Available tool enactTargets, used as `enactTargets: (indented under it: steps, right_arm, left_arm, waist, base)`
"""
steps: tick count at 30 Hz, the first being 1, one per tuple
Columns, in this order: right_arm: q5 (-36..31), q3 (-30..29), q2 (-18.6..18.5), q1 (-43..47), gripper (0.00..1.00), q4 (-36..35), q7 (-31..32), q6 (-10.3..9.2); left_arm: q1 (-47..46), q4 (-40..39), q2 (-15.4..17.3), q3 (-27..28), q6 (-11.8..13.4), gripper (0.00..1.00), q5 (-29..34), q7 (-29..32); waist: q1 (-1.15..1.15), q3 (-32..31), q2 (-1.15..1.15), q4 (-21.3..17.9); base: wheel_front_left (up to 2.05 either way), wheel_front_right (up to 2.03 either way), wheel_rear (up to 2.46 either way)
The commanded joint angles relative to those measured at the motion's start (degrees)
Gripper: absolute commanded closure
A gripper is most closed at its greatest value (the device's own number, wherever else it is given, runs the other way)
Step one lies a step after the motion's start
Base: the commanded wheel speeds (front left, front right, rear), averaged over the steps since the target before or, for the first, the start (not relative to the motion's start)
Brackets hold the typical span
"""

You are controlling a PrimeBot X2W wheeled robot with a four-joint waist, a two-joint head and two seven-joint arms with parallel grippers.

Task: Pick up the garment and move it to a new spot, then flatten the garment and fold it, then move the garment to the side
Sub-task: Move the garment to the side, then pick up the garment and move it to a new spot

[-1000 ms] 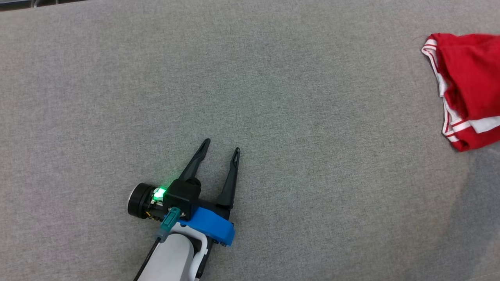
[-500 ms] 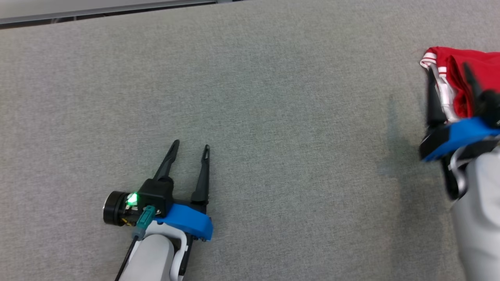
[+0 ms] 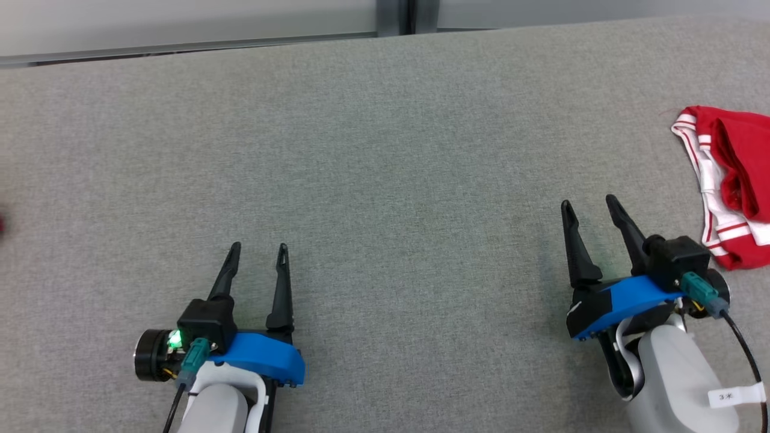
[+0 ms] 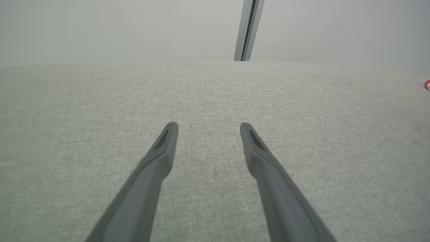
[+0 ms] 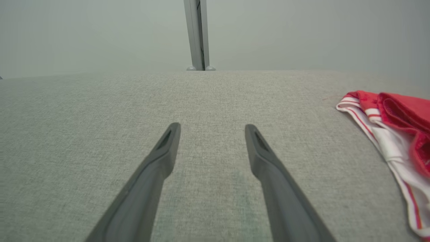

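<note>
Table (image 3: 385, 150) with a grey cloth top takes up most of the view, and its far edge meets a pale wall (image 3: 180, 21). Red clothing (image 3: 737, 174) with white stripes lies folded far over on the right side of the table. The right claw (image 3: 588, 201) is near the clothing, its two dark fingers apart, holding nothing and not touching it. The left claw (image 3: 259, 245) is over the near left part, well apart from the clothing, fingers apart too and empty.

Left tool (image 3: 258, 246) and right tool (image 3: 588, 201) both empty, fingers spread.
</note>
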Motion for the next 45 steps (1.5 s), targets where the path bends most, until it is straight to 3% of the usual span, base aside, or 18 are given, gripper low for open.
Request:
enactTargets:
  steps: [1, 10, 32, 45]
  right_arm:
    - [-0.24, -0.15, 0.31, 1.13, 0.0, -0.61, -0.02, -0.02]
    - [-1.72, 0.99, 0.77, 4.05, 0.0, -0.85, -0.01, -0.02]
    - [2.66, 0.95, 0.84, 13.56, 0.0, -0.04, -0.02, -0.01]
    - [2.67, 1.24, 0.84, 14.98, 0.0, -0.08, -0.02, -0.01]
  left_arm:
    - [0.48, -0.56, 0.07, 0.71, 0.56, 0.0, -0.32, 0.01]
    - [2.96, -0.87, 0.06, 2.54, 1.27, 0.0, -1.49, 0.01]
    - [12.45, -1.0, 0.06, 5.67, -0.48, 0.0, -1.97, 0.01]
    - [15.12, -2.11, 0.05, 5.43, -1.06, 0.0, -1.39, 0.01]
  waist:
    - [-0.01, -0.23, 0.0, 0.29]
    - [-0.01, -3.3, 0.0, 1.83]
    - [-0.01, -15.07, 0.0, 5.83]
    - [-0.01, -16.71, 0.0, 6.11]
  base:
    - [0.0, 0.0, 0.0]
    - [0.0, 0.0, 0.0]
    - [0.0, 0.0, 0.0]
    - [0.0, 0.0, 0.0]
